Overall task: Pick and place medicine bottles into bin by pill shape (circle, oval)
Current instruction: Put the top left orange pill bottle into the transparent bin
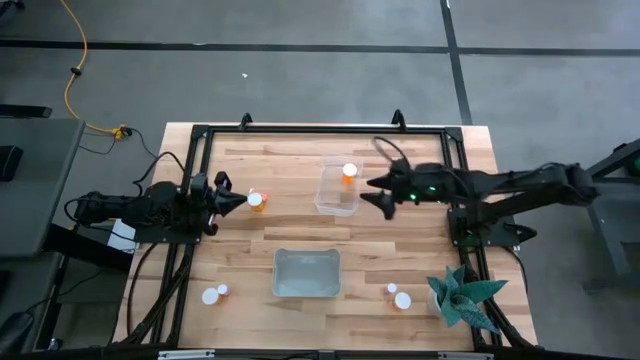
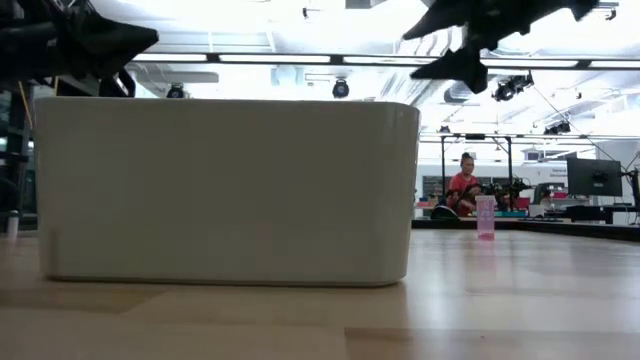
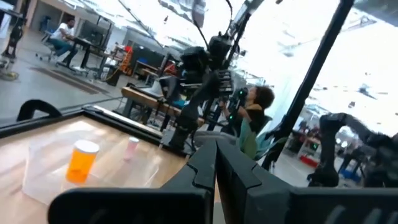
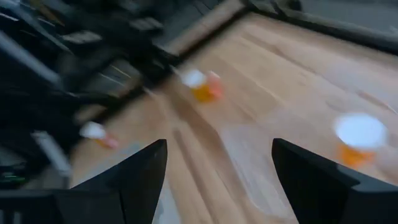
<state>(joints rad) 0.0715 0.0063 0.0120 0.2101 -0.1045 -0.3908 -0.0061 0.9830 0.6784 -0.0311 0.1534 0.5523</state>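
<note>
While hovering with fingers spread, the right gripper (image 1: 374, 193) is facing a light, rigid, slippery bottle (image 1: 349, 173) just ahead, best pinched mid-body.

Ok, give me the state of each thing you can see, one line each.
Left pincer: shut, empty, beside a bottle.
Right pincer: open, empty, beside the clear bin.
Clear bin: holds one upright bottle.
Frosted bin: no bottle inside.
Bottle near left pincer: on the table.
</note>
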